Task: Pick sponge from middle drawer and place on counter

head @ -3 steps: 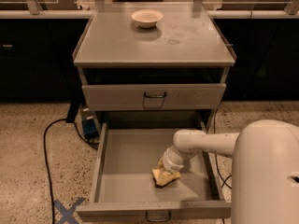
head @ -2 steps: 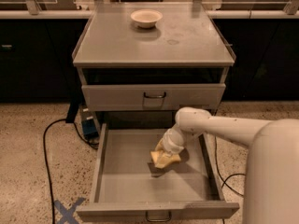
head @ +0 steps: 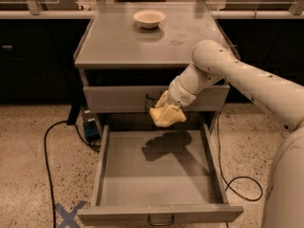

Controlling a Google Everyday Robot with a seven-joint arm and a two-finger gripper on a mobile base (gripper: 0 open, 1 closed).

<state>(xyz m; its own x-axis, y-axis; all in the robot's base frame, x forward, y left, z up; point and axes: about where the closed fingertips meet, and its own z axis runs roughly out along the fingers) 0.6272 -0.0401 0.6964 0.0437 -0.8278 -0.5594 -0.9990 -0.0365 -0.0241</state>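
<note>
Grey metal, the middle drawer (head: pixel 118 179) stands pulled wide open, a dark shadow lying on its floor. Above it, on the counter (head: pixel 114 44), a white bowl (head: pixel 149 18) sits near the back edge. The sponge (head: pixel 167 118) hangs in the air over the drawer, in front of the closed upper drawer face (head: pixel 114 99). My gripper (head: pixel 166 107) is clamped tight on its top. My arm (head: pixel 237 75) comes in from the right, elbow bent by the counter's front right corner.

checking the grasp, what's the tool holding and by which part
The tool, above the open middle drawer, holds the sponge by its upper edge.
</note>
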